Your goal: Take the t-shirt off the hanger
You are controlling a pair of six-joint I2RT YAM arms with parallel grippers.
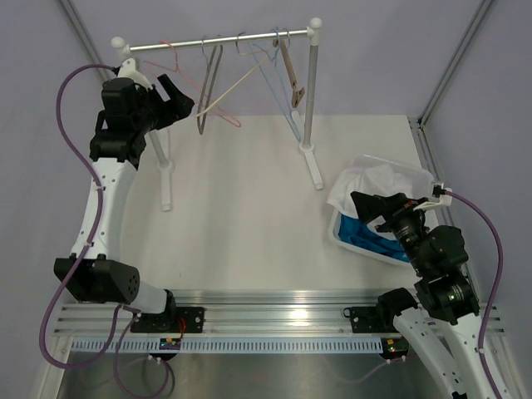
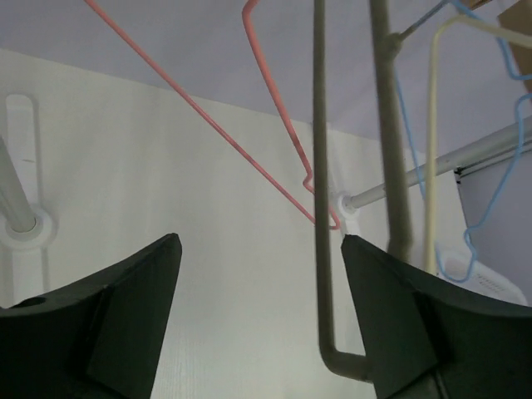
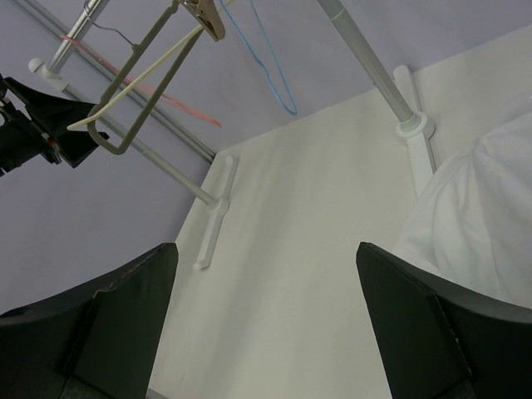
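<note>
- The white t-shirt (image 1: 374,181) lies crumpled in a white bin (image 1: 362,243) at the right edge of the table (image 1: 249,199), piled over the bin's far side. It is close beside the foot of the rack's right post.
- A blue item (image 1: 366,231) shows in the bin beside the shirt, on its near side.
- The right end effector (image 1: 366,208) hangs just above the bin and the shirt. In the right wrist view its fingers (image 3: 125,316) stand wide apart with nothing between them, and the shirt's white folds fill the right edge of that view.
- The clothes rack stands along the far edge of the table, its rail (image 1: 216,41) running left to right between two posts.
- Hung on the rail from left to right are a pink wire hanger (image 1: 224,116), an olive hanger (image 1: 208,91), a cream hanger (image 1: 241,83), a blue wire hanger (image 1: 270,79) and a wooden clip hanger (image 1: 291,71).
- The left end effector (image 1: 176,98) is raised near the far-left corner, just left of the olive hanger and below the rail.
- In the left wrist view its fingers (image 2: 125,316) are apart and grip nothing. The olive hanger's bar runs down close by the right-hand finger, but whether they touch I cannot tell.
</note>
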